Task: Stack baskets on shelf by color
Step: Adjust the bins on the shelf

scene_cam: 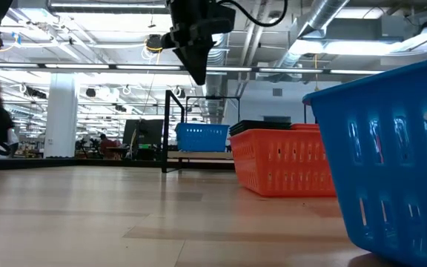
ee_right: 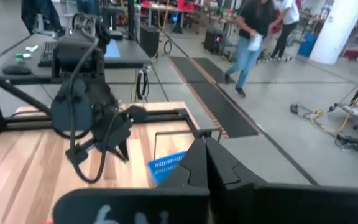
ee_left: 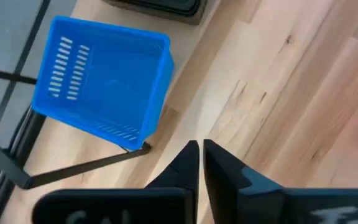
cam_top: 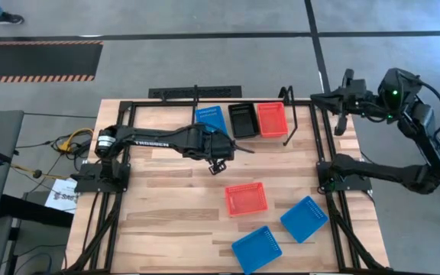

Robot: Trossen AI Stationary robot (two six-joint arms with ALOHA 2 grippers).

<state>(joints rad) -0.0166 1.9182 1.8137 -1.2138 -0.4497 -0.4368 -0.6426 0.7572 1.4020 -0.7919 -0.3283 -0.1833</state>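
Note:
On the shelf [cam_top: 287,95] along the table's far edge stand a blue basket [cam_top: 211,118], a black basket [cam_top: 243,120] and a red-orange basket [cam_top: 272,119], side by side. A red-orange basket [cam_top: 246,198] and two blue baskets [cam_top: 304,218] [cam_top: 256,248] rest on the tabletop toward the near right. My left gripper [cam_top: 218,164] hangs shut above the bare wood, just on the near side of the shelf's blue basket [ee_left: 104,87], pointing steeply down and holding nothing. My right gripper [ee_right: 205,149] is shut and raised off the table's far right corner, also holding nothing.
The shelf's thin black rods [ee_left: 86,165] run close beside my left gripper. Black frame rails border the table's left and right sides [cam_top: 323,145]. Bare wood lies between the shelf and the loose baskets. People walk in the room beyond [ee_right: 250,37].

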